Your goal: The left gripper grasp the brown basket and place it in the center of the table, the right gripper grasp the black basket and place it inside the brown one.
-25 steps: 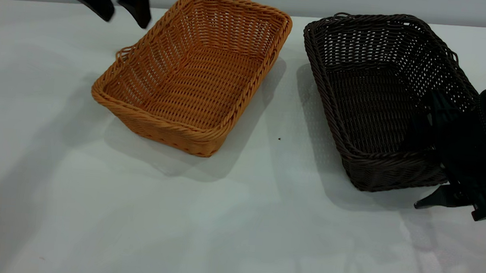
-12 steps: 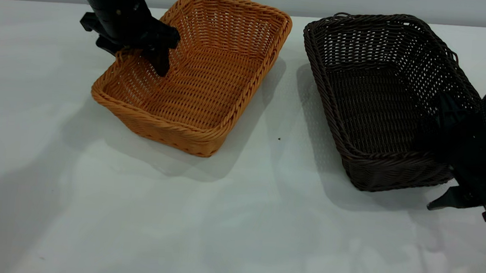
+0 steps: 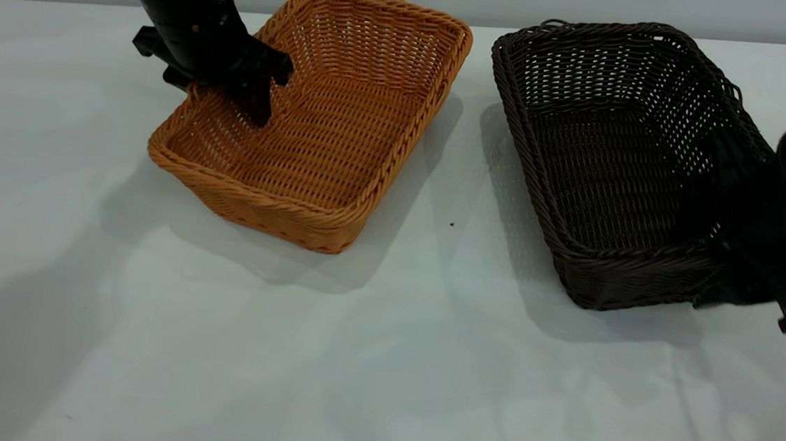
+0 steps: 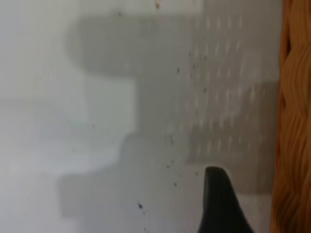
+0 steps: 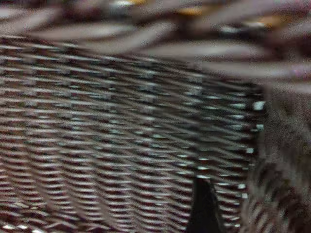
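The brown basket [image 3: 329, 138] stands on the table [image 3: 368, 359], left of centre towards the back. My left gripper [image 3: 217, 94] is open and straddles the basket's left long wall, one finger [image 3: 259, 108] inside and one outside. In the left wrist view the outer finger [image 4: 218, 199] hangs over the table beside the basket's braided rim [image 4: 294, 145]. The black basket [image 3: 607, 174] stands at the right. My right gripper [image 3: 748, 255] is open and straddles its right wall near the front corner. In the right wrist view one finger [image 5: 201, 204] lies against the dark weave [image 5: 121, 136].
The two baskets stand side by side with a narrow strip of table between them. The whole front half of the table is bare white surface. A grey wall [image 3: 592, 5] runs along the back edge.
My left gripper came down from above the back left and now straddles the brown basket's wall. My right gripper has drawn in closer against the black basket's right wall. Both baskets stay in place.
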Tool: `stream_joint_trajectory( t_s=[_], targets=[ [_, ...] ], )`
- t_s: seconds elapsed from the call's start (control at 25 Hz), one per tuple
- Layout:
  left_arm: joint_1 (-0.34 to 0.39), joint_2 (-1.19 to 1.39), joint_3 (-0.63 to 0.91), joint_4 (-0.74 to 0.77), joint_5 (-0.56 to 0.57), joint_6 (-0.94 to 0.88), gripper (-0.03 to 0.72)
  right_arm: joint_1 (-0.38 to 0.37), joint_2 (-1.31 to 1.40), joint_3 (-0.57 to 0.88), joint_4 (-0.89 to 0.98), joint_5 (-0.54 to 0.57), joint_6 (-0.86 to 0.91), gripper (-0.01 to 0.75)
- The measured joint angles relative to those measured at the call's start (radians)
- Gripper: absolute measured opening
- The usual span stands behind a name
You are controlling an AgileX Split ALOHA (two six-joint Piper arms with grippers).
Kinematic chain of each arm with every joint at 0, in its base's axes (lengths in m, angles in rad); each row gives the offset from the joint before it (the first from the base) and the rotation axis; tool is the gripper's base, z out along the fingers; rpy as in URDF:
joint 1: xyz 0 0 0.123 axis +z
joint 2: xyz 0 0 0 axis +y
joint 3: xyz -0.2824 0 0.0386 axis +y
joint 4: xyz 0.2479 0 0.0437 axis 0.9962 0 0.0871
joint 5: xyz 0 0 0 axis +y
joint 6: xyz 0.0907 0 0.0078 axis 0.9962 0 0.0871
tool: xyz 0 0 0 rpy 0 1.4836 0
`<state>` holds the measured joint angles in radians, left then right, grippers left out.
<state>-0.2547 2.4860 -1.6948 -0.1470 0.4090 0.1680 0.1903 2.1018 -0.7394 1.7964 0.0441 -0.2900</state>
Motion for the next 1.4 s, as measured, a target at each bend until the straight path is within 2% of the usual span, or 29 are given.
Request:
stream_joint_trajectory(
  t_s=[0.12, 0.2, 0.44, 0.64, 0.8, 0.92, 1.12, 1.24, 1.4],
  targets=[
    [0.0, 0.0, 0.0, 0.0, -0.002, 0.0, 0.33, 0.0, 0.0, -0.003, 0.0, -0.001, 0.0, 0.395],
    [0.0, 0.0, 0.0, 0.0, -0.004, 0.0, 0.27, 0.0, 0.001, -0.003, 0.0, -0.001, 0.0, 0.338],
    [-0.002, -0.001, 0.0, -0.005, -0.004, 0.0, 0.09, 0.0, 0.002, -0.003, 0.002, -0.001, 0.001, 0.099],
    [-0.008, -0.031, 0.0, 0.01, 0.004, 0.02, 0.078, -0.006, -0.019, -0.014, 0.004, 0.001, -0.001, 0.085],
    [-0.008, -0.051, 0.0, 0.105, 0.006, 0.083, 0.078, -0.056, -0.075, -0.068, -0.089, 0.04, -0.098, 0.085],
    [-0.008, -0.054, -0.001, 0.147, 0.018, 0.156, 0.078, -0.11, -0.13, -0.118, -0.187, 0.125, -0.165, 0.085],
    [-0.028, -0.058, -0.002, 0.147, 0.024, 0.279, 0.078, -0.212, -0.166, -0.207, -0.388, 0.294, -0.179, 0.085],
    [-0.067, -0.061, -0.004, 0.147, 0.006, 0.421, 0.078, -0.265, -0.168, -0.281, -0.542, 0.456, -0.175, 0.084],
    [-0.15, -0.061, -0.008, 0.147, -0.039, 0.653, 0.078, -0.331, -0.168, -0.412, -0.693, 0.744, -0.179, 0.084]
  ],
)
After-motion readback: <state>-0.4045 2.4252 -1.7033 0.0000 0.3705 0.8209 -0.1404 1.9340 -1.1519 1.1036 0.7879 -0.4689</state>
